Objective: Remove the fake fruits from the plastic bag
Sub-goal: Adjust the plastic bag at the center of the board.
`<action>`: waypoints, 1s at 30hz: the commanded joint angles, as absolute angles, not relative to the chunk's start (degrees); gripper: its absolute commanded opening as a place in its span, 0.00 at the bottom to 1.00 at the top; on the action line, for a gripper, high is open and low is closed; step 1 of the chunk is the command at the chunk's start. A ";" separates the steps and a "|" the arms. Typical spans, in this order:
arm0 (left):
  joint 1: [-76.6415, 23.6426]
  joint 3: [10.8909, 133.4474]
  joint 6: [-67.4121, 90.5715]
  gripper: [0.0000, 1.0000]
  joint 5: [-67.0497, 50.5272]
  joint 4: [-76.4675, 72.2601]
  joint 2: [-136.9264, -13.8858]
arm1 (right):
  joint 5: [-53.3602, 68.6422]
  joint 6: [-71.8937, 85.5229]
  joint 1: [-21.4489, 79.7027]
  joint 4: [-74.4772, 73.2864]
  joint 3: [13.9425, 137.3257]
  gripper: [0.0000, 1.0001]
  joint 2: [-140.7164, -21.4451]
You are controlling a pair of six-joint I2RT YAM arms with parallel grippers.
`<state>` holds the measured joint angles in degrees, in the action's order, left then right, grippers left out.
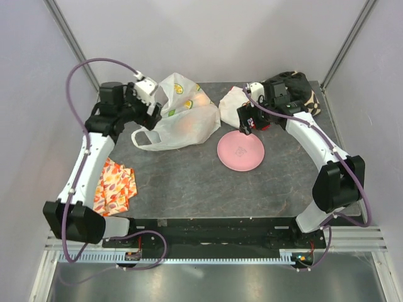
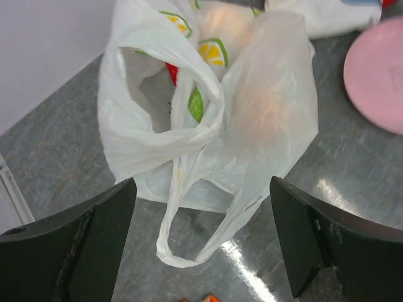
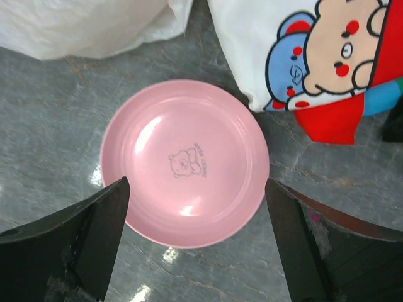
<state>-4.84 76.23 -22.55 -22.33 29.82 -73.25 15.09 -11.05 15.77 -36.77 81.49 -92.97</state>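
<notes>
Closest thing in the left wrist view is the left pincer itself. Its fingers are spread wide with nothing gripped, and it hangs just short of the plastic bag. One loop handle flops out toward it across the bench. The bag sits at the back left of the bench, mouth gaping toward that wrist camera.

The fake fruits are all inside it. A red piece peeks through the mouth, mostly covered by a fold. An orange-pink lump is only a blur through the film. Another pale orange patch near the top is partly cut off by the frame, so I can't say what it is. No way to count them from here.

Just right of the bag, not touching it, is a pink plate with a little bear drawn in the middle. The right pincer hovers over it, also spread and holding nothing. A white bear cloth lies right at the plate's back rim, but I can't tell if it's touching. Behind that, a dark bundle is half hidden by the right arm.

Room-wise, the middle and front of the bench are open. An orange patterned cloth lies at the left edge, and the bag reaches up to the back edge.
</notes>
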 commanded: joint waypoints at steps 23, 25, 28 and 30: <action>-15.03 95.71 -42.01 0.75 -3.79 28.81 -99.75 | 19.51 -4.83 19.77 -29.71 79.10 0.98 -86.13; -15.03 97.20 -41.49 0.73 -3.69 31.19 -100.19 | 19.51 -5.18 19.77 -30.14 79.54 0.98 -86.13; -14.85 94.76 -40.17 0.74 -6.41 33.40 -97.66 | 19.69 -5.27 19.69 -30.41 80.24 0.98 -87.09; -14.94 93.43 -39.46 0.74 -7.56 34.18 -96.16 | 20.91 -4.22 19.86 -29.97 81.20 0.98 -88.15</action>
<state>-14.72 93.93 -39.07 -5.74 31.64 -99.74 18.39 -5.61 19.77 -31.68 78.76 -88.01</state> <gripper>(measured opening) 0.739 0.982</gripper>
